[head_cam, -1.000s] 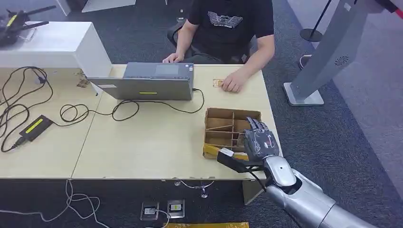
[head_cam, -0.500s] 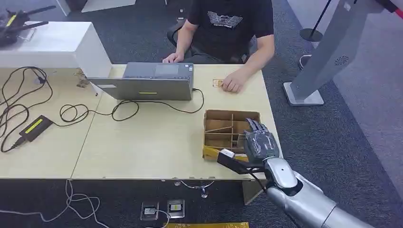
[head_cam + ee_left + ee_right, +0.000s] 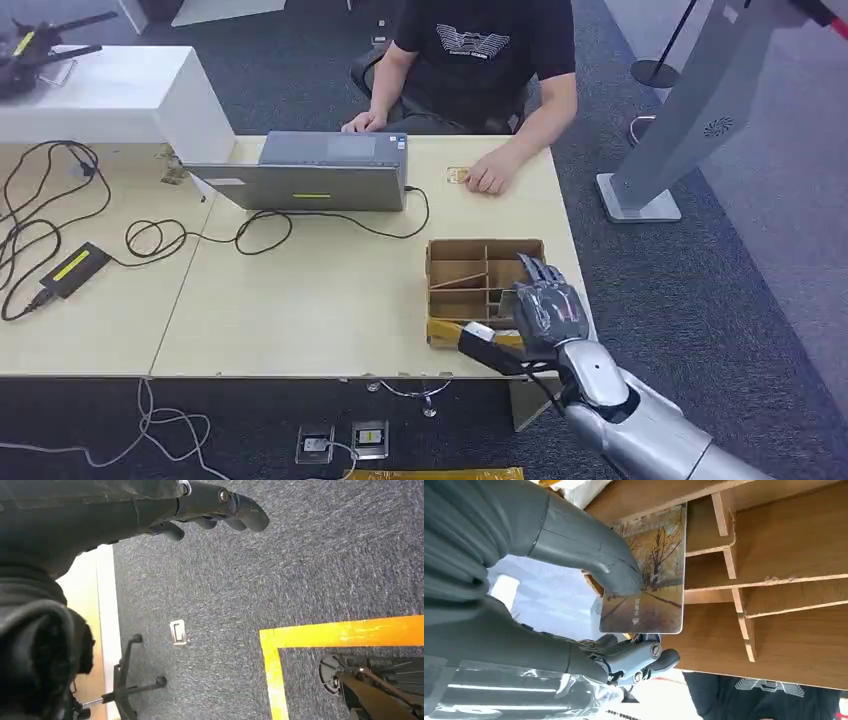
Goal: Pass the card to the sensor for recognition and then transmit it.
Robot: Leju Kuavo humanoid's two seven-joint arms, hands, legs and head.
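Observation:
My right hand [image 3: 548, 312] is at the near right corner of a brown cardboard box [image 3: 485, 243] with dividers, on the table's right side. The right wrist view shows this hand [image 3: 549, 580] pinching a card [image 3: 659, 580] printed with an autumn tree scene between thumb and fingers, just above the box's compartments [image 3: 794, 545]. A small gold item [image 3: 458, 176] lies on the far table edge beside a seated person's hand [image 3: 490, 178]. My left hand [image 3: 215, 510] hangs over the carpet, fingers extended and holding nothing.
A grey laptop [image 3: 315, 172] stands in front of the person [image 3: 480, 60], with cables [image 3: 150, 235] and a black power brick [image 3: 72, 268] to the left. A white cabinet [image 3: 110, 95] is far left, and a grey stand [image 3: 680, 130] is on the carpet at right.
My right hand has drawn slightly back toward the table's near edge, and the box has shifted a little with it. The person has stayed still.

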